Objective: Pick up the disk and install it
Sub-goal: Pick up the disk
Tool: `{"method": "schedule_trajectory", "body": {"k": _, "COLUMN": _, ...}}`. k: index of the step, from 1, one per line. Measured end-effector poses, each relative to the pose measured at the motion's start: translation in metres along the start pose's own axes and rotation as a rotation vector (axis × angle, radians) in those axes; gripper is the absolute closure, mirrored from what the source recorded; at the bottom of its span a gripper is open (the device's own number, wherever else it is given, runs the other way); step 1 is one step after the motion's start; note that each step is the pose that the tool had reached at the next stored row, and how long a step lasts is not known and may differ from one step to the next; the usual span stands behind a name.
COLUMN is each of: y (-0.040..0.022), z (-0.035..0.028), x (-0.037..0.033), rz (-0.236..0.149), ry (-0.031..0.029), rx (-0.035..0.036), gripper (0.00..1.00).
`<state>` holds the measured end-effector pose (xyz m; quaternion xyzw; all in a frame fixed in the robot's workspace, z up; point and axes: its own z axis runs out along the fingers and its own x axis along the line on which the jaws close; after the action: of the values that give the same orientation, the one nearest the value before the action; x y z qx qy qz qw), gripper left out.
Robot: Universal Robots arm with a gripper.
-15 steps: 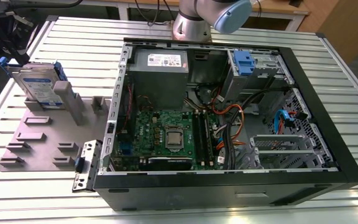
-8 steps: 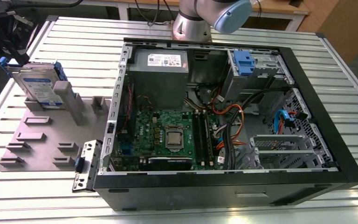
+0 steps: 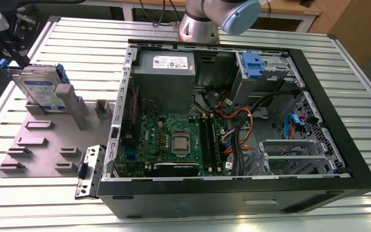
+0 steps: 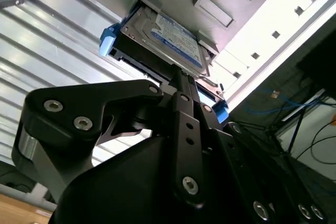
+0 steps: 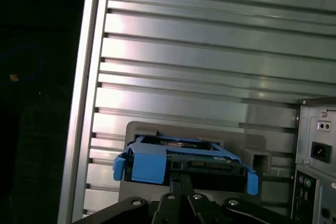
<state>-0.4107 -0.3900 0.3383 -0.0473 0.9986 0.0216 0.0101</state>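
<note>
Silver-grey hard disk in blue carrier is stood on edge in grey fixture; black gripper is positioned just above its top edge, jaws drawn together.

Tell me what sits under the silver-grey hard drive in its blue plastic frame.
The silver-grey, blue-framed disk stands on edge on the flat grey holder plate, which lies on the ribbed metal table. Upright grey posts cover its bottom edge, so the seating is hidden.
</note>
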Motion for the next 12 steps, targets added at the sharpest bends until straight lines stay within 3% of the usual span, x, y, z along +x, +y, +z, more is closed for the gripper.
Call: {"method": "schedule_trajectory", "body": {"k": 12, "y": 0.0000, "z": 0.0003, "x": 0.0000, "rz": -0.218, "ry": 0.0092, "rx": -0.0048, "gripper": 0.89}}
